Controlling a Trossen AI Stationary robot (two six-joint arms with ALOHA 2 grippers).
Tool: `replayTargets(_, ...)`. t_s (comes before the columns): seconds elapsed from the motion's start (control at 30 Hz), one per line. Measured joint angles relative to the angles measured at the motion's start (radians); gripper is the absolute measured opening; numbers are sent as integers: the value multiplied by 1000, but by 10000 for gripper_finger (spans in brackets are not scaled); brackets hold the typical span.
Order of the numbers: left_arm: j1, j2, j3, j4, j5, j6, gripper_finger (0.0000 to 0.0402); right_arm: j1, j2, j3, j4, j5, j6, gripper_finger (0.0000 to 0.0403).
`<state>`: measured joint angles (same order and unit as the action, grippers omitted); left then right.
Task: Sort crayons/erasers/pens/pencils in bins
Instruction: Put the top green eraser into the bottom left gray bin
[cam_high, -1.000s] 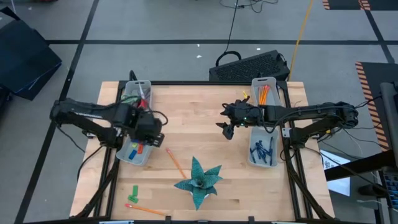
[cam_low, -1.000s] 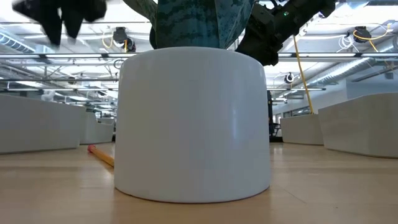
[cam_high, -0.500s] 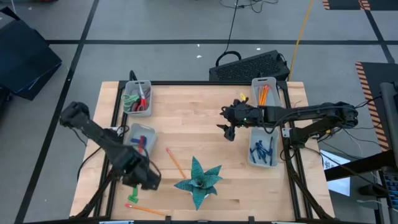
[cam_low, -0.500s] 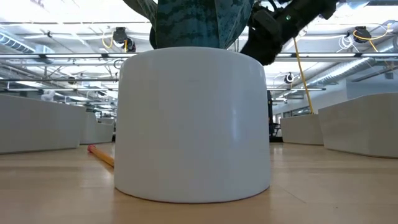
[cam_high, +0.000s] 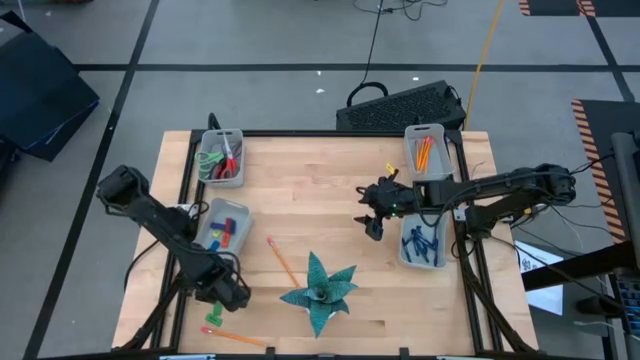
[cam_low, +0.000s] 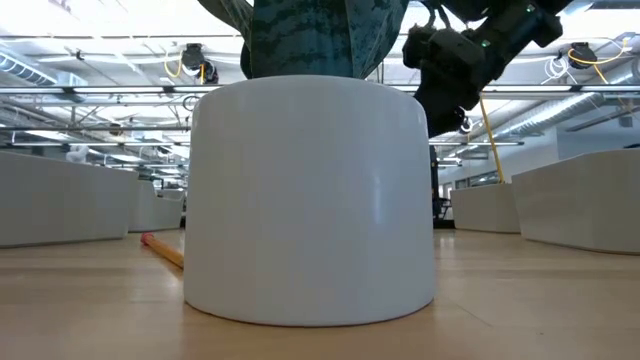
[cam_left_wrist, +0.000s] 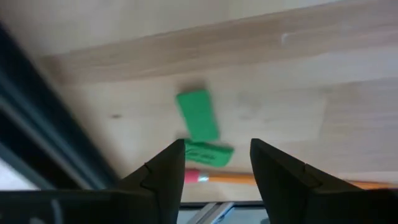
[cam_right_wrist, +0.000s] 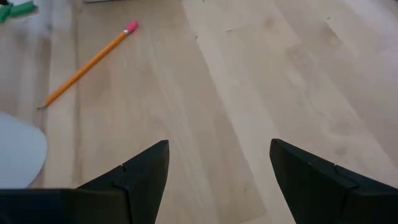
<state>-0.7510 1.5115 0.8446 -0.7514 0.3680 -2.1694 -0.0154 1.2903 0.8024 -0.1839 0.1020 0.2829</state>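
Observation:
Two green erasers (cam_left_wrist: 198, 115) (cam_left_wrist: 208, 154) lie flat on the wood near the table's front left corner, with an orange pencil (cam_left_wrist: 273, 180) beside them. My left gripper (cam_left_wrist: 217, 149) (cam_high: 228, 293) hovers open just above them and holds nothing. A second pencil (cam_high: 282, 260) (cam_right_wrist: 87, 62) lies left of the plant. My right gripper (cam_high: 375, 225) (cam_right_wrist: 219, 149) hangs open and empty over the table's middle right. Four bins hold sorted items: scissors (cam_high: 220, 157), crayons (cam_high: 222, 231), pencils (cam_high: 427, 150) and pens (cam_high: 422, 242).
A blue-green plant (cam_high: 320, 290) in a white pot (cam_low: 310, 200) stands near the front middle, between the two arms and close to the loose pencil. A black case (cam_high: 405, 105) lies beyond the far edge. Bare wood spreads across the table's centre.
My left gripper has swung from above the crayon bin toward the table's near edge and now hovers over the green erasers. My right gripper has drifted a little toward the near edge and the pen bin. No object has moved.

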Motion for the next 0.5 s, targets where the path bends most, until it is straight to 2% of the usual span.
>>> replayTargets(0.5,-19,-1,-178,259,32,-114,184,11,0,0,73,9,99,270)
